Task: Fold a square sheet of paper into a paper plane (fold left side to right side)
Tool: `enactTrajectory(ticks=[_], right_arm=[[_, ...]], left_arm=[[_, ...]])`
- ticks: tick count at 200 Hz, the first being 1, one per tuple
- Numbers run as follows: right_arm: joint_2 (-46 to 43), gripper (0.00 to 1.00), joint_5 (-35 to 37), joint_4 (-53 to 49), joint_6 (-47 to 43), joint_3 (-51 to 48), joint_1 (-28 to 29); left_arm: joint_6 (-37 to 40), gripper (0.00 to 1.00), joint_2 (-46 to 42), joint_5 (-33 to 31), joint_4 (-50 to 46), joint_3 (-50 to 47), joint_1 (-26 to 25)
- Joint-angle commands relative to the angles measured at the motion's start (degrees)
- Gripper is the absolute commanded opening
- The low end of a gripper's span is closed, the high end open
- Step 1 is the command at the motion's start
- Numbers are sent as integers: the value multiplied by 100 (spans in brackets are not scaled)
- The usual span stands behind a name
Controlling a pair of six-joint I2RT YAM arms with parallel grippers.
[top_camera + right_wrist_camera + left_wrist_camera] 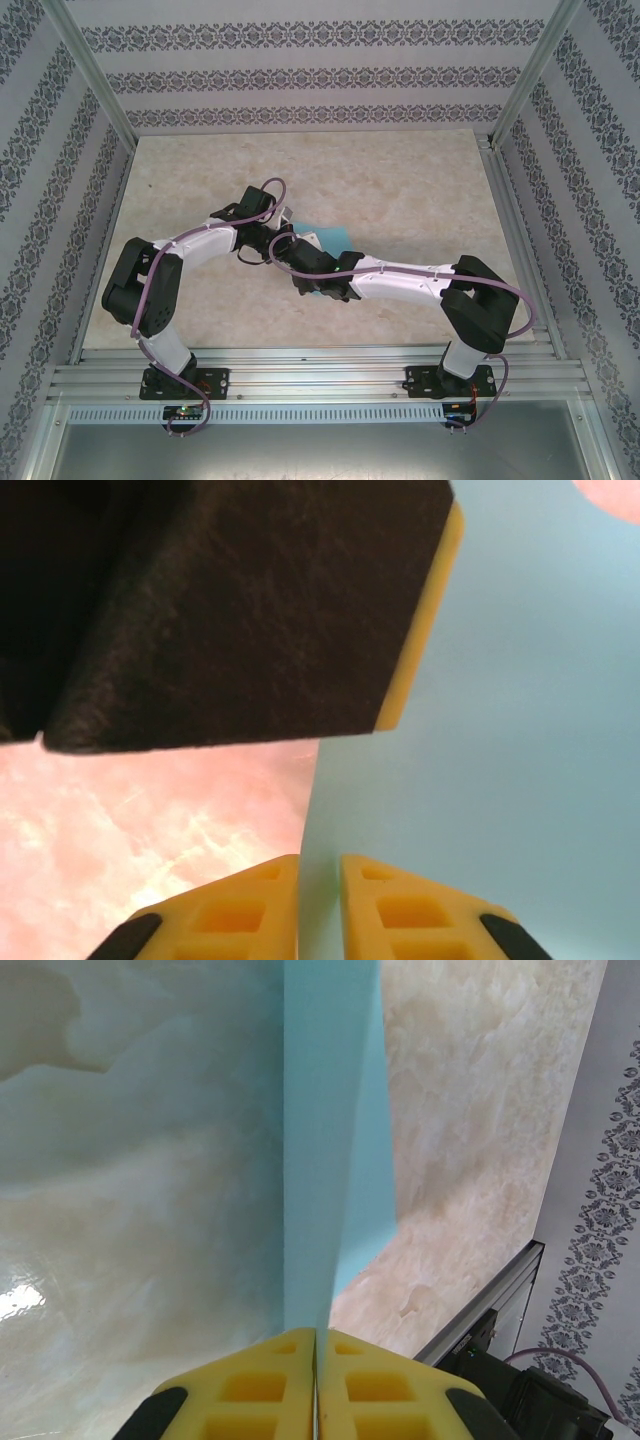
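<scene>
top view looks down from behind — both wrist views, very close, seemingly share the paper (330, 1130).

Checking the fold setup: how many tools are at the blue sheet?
2. The left tool pinches the sheet shut; the right tool straddles its edge, jaws slightly apart.

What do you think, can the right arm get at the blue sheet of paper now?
Probably yes: the right gripper has an edge of the square sheet of paper between its slightly parted jaws. The left gripper, shut on the sheet nearby, leaves that edge free.
</scene>
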Motion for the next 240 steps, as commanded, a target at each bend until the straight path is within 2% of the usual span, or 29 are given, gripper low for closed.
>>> enactTrajectory(ticks=[1,29,37,51,87,111,137,166,209,240], right_arm=[[-182,13,-98,-86,-46,172,64],[-269,4,-233,-82,-32,144,55],[-296,0,-349,-17,0,99,40],[-366,0,-585,127,89,-9,-27],[-512,0,-1324,881,499,-393,-282],[-486,0,-1522,1178,647,-401,-342],[-477,0,-1909,1828,990,-577,-469],[-537,0,-2256,2639,1541,-929,-661],[-521,0,-2534,3376,2034,-1387,-967],[-519,0,-2681,3801,2223,-1786,-1264]], left_arm=[[141,10,68,-105,-120,148,-32],[187,14,19,-117,-143,152,3],[218,21,-68,-103,-148,152,39],[277,33,-344,-52,-172,130,212],[503,57,-1508,118,-431,39,1076],[620,66,-2157,110,-657,-107,1677],[544,67,-2435,234,-552,-573,2114],[386,65,-2327,390,-101,-1232,2154],[158,65,-1915,544,728,-1941,1873],[-131,66,-1464,450,1347,-2034,1400]])
